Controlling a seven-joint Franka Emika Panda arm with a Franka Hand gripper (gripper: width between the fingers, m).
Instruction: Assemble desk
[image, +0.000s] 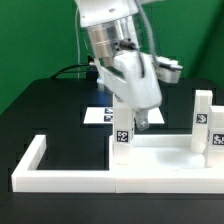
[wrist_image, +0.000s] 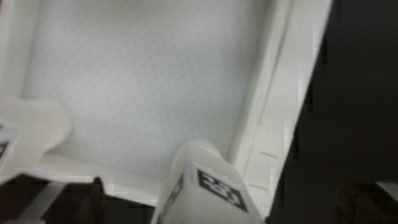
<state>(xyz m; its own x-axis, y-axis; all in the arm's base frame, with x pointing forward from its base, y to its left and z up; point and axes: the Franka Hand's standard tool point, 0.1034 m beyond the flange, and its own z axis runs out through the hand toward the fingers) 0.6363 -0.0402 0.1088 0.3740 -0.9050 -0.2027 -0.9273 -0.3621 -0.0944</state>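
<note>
The white desk tabletop (image: 165, 152) lies flat inside the border wall. It fills most of the blurred wrist view (wrist_image: 160, 80). One tagged white leg (image: 122, 125) stands upright at its near corner on the exterior view's left. A second leg (image: 204, 120) stands at the exterior view's right. My gripper (image: 138, 118) reaches down over the first leg, its fingers open around the leg's upper part. In the wrist view that leg (wrist_image: 214, 185) sits between the jaws with its tag showing. The fingertips themselves are hardly visible.
The long low white U-shaped border wall (image: 60, 178) runs along the front and both sides. The marker board (image: 98, 113) lies on the black table behind the first leg. Cables hang behind the arm.
</note>
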